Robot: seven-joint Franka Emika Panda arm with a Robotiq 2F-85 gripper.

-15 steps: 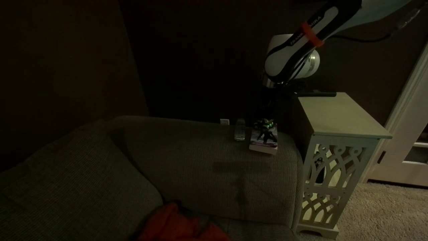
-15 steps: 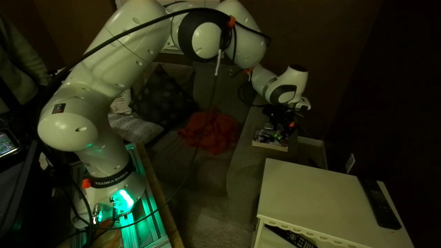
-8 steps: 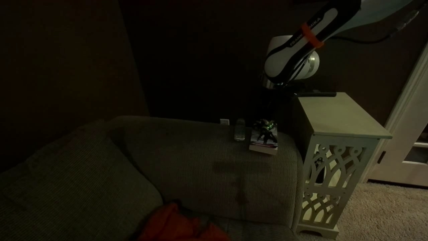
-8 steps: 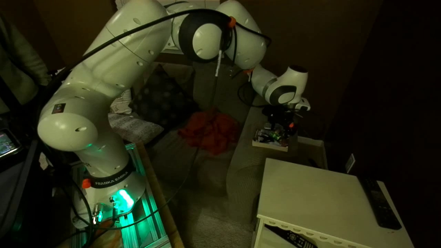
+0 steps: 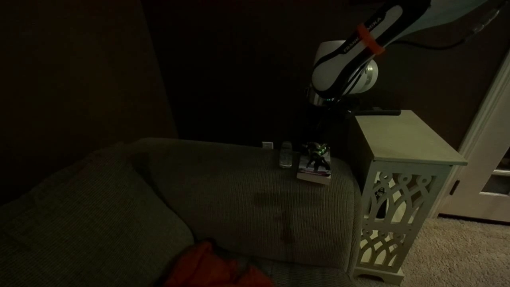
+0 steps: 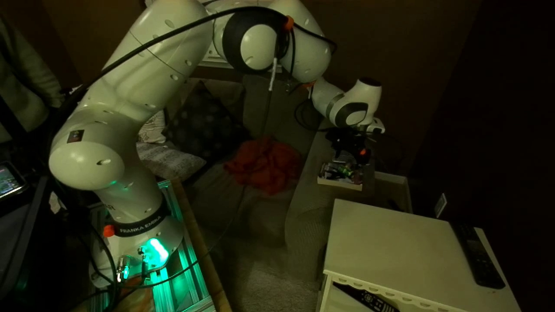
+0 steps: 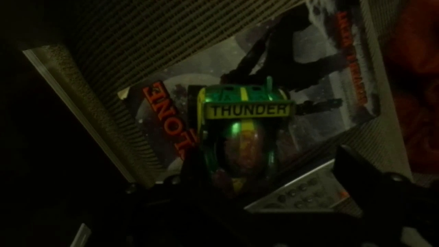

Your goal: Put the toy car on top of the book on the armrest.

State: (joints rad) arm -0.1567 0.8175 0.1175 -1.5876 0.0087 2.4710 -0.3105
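One toy car (image 7: pixel 247 109) on one book (image 7: pixel 289 72) on one armrest (image 5: pixel 239 183), one end effector (image 7: pixel 267 156) above, two fingers (image 7: pixel 353 169) apart

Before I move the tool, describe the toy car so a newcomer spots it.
Find the broad fabric armrest next to the pale side table. On that armrest lies a book with red cover lettering. In the wrist view, the toy car shows against that cover: shiny green with yellow, lettered THUNDER, unlike the grey keypad device beside the book.
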